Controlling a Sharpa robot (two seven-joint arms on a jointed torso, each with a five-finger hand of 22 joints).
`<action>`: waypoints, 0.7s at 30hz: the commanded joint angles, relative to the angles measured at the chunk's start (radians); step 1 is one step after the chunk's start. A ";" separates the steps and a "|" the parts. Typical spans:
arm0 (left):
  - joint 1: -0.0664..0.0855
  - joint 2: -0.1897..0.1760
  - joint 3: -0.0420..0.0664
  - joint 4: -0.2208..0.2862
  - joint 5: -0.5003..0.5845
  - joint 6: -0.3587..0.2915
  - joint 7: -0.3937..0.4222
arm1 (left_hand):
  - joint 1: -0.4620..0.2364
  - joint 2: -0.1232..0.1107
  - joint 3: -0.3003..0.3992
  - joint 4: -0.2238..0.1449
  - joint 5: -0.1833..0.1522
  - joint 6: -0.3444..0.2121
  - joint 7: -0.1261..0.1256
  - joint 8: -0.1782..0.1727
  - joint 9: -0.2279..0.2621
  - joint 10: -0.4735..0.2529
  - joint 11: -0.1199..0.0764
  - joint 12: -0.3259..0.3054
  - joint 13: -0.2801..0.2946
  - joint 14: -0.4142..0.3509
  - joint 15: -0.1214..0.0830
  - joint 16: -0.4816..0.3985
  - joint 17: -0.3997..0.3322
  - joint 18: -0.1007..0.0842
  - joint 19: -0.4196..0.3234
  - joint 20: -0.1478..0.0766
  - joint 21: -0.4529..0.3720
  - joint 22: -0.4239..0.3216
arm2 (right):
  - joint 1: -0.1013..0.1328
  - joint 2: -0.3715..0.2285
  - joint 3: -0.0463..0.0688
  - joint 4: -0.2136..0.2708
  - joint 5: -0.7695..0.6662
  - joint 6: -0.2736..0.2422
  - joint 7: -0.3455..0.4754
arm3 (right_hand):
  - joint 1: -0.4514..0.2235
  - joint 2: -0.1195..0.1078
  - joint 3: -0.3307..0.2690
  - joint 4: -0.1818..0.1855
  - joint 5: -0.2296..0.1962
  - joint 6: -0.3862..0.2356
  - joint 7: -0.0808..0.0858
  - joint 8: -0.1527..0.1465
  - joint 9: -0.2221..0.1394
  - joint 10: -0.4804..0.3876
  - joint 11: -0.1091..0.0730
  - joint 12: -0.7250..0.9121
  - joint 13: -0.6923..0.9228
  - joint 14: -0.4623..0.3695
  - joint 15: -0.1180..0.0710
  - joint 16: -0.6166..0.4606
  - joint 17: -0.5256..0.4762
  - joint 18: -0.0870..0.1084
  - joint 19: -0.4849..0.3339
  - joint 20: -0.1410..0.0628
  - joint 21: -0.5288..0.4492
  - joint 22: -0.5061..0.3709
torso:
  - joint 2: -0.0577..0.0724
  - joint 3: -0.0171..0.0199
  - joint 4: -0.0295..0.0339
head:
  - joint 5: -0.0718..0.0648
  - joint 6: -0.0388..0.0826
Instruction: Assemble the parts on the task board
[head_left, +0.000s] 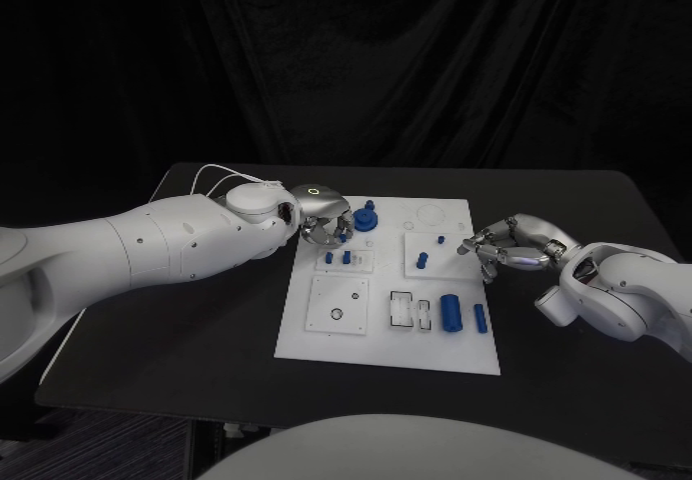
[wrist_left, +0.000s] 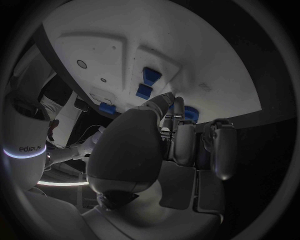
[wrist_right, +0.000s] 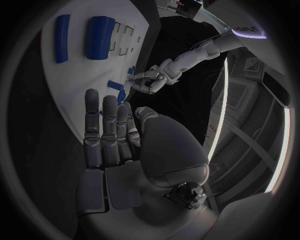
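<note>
The white task board (head_left: 325, 340) lies mid-table. My left hand (head_left: 325, 225) hovers over its far left corner with fingers curled beside an upright blue part (head_left: 366, 217). In the left wrist view that blue part (wrist_left: 189, 114) sits right at the fingertips of the left hand (wrist_left: 156, 145); whether it is gripped is unclear. My right hand (head_left: 505, 250) is at the board's right edge, holding nothing; the right wrist view shows its fingers (wrist_right: 109, 130) stretched out. Two small blue pegs (head_left: 339, 258), a blue cylinder (head_left: 451, 311) and a blue bar (head_left: 480, 319) rest on the board.
More blue pieces (head_left: 421, 261) (head_left: 440, 238) stand near the board's middle. Recessed slots (head_left: 407, 311) and a square plate with holes (head_left: 339, 303) lie on its near half. Black table (head_left: 188, 330) surrounds the board on all sides.
</note>
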 joint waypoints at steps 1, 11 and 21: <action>-0.005 0.005 -0.001 0.000 -0.005 0.012 0.000 | -0.004 0.003 -0.002 -0.001 -0.003 0.000 0.003 0.001 0.001 0.009 0.001 -0.005 -0.002 -0.008 0.000 -0.005 -0.003 -0.012 0.017 -0.003 -0.007 0.208 | -0.002 -0.001 0.001 0.002 0.001 0.011 -0.021 | -0.007 0.005 0.005 0.002 -0.006 -0.003 -0.002 0.005 0.000 -0.004 0.003 0.000 -0.001 -0.006 0.000 -0.006 -0.001 0.017 0.005 0.001 -0.005 0.000 | 0.000 0.0001 0.0004 | -0.001 0.000; -0.007 0.009 -0.001 -0.008 -0.005 0.061 -0.023 | -0.017 -0.012 -0.010 -0.001 -0.046 -0.043 -0.003 -0.027 -0.009 -0.012 0.005 -0.036 -0.018 -0.032 0.007 -0.040 -0.050 0.000 -0.014 0.002 -0.063 0.192 | -0.002 -0.003 0.001 0.005 0.001 0.011 -0.024 | -0.008 0.006 0.005 0.002 -0.007 -0.003 -0.002 0.005 0.000 -0.004 0.003 0.000 -0.002 -0.006 0.000 -0.006 -0.002 0.017 0.005 0.001 -0.006 0.000 | 0.000 0.0003 0.0003 | -0.002 0.000; -0.009 0.007 -0.001 -0.010 -0.005 0.067 -0.026 | -0.034 -0.029 -0.012 0.017 -0.089 -0.158 -0.037 -0.054 -0.049 -0.067 0.027 -0.090 -0.052 -0.054 0.026 -0.063 -0.082 0.011 -0.043 0.016 -0.122 0.176 | -0.002 -0.003 0.001 0.004 0.001 0.013 -0.026 | -0.008 0.007 0.006 0.001 -0.008 -0.004 -0.002 0.005 0.000 -0.004 0.003 0.000 -0.002 -0.006 0.000 -0.006 -0.002 0.017 0.005 0.001 -0.006 0.000 | 0.000 0.0012 -0.0002 | 0.000 0.000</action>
